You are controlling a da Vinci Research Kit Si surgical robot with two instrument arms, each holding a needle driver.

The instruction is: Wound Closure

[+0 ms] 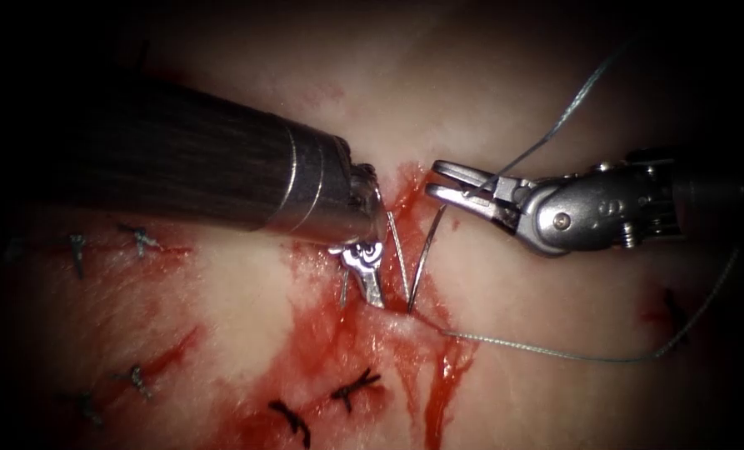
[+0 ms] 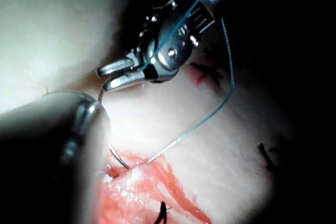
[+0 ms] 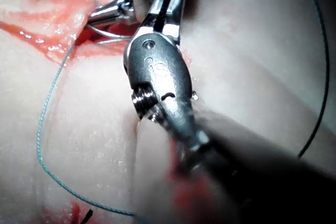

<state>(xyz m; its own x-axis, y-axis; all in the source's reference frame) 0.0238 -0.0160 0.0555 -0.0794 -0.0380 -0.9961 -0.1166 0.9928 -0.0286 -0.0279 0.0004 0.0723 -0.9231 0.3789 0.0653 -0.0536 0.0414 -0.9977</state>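
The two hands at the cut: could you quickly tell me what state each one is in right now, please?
Left hand: open, holding nothing, beside the curved steel needle standing in the tissue.
Right hand: closed on the needle's upper end.

Curved needle (image 1: 421,258) standing in cut (image 1: 405,312)

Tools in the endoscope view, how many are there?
2. The left tool points down at the cut, left of the needle; the right tool comes in from the right, jaws closed on the needle's upper end.
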